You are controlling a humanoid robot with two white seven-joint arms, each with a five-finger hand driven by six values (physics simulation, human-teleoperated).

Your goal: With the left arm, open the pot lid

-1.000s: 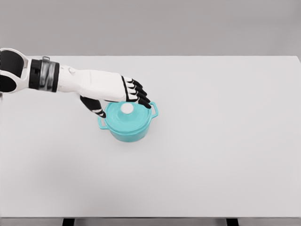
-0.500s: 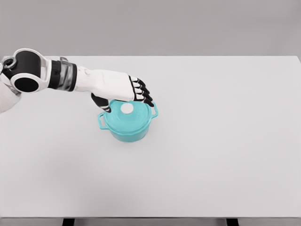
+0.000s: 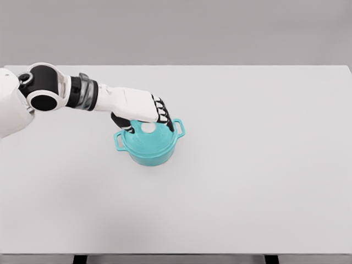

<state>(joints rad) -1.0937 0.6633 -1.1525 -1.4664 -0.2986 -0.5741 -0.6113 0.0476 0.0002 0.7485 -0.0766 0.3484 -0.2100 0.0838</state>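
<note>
A teal pot (image 3: 149, 149) with two side handles stands on the white table (image 3: 264, 165), left of centre. Its teal lid (image 3: 157, 137) is on, and the lid's white knob (image 3: 149, 128) is half hidden under my palm. My left hand (image 3: 148, 123) hangs low over the lid. The black fingers (image 3: 167, 118) curl down on the knob's right and the thumb (image 3: 124, 124) on its left. A small gap still shows on each side of the knob. The right arm is out of view.
My left forearm (image 3: 82, 93) reaches in from the left edge over the table's back left. Nothing else stands on the table besides the pot.
The left hand has sunk lower over the lid and moved slightly right. Its fingers have curled further in around the knob. The pot and lid have not moved.
</note>
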